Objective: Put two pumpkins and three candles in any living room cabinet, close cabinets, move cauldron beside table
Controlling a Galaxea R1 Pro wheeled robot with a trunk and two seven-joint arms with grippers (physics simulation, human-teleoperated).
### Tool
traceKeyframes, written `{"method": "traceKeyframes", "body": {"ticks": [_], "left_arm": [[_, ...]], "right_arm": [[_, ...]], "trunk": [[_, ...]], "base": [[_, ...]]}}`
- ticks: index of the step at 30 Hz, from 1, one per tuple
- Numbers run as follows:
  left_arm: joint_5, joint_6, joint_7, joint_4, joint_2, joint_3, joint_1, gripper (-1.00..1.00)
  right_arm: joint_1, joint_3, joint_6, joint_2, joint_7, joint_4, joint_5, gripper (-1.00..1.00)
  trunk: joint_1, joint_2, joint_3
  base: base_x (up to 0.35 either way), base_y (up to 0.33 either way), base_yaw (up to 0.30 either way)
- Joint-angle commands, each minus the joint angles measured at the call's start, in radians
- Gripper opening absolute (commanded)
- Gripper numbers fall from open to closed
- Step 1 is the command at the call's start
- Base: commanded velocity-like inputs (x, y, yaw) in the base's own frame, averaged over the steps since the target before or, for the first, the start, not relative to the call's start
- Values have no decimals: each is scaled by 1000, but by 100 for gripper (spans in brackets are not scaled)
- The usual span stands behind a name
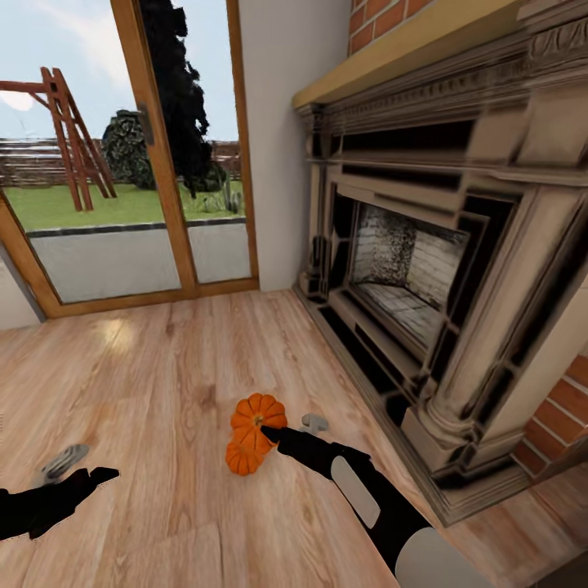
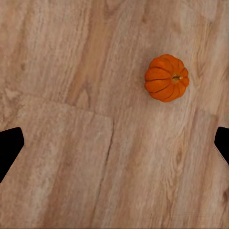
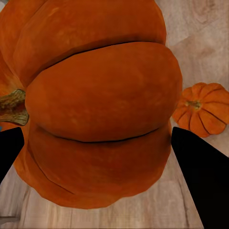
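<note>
**Three views, one patch of floor**

Head view: high up, angled forward and down over wood floor [image 1: 163,367], fireplace [image 1: 425,269] at right, glass door [image 1: 122,163] at upper left. Left wrist view: straight down at floor, moderately far, one pumpkin [image 2: 167,78] at upper right. Right wrist view: very close on near pumpkin [image 3: 95,105], second pumpkin [image 3: 202,109] at right edge. Shared across all three: floor and pumpkins.
</note>
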Motion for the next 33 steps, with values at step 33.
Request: {"method": "traceKeyframes", "body": {"ticks": [33], "left_arm": [[0, 0, 0, 0, 0, 1, 0, 100]], "right_arm": [[0, 0, 1, 0, -1, -1, -5, -100]], "trunk": [[0, 0, -5]], "base": [[242, 115, -7]]}}
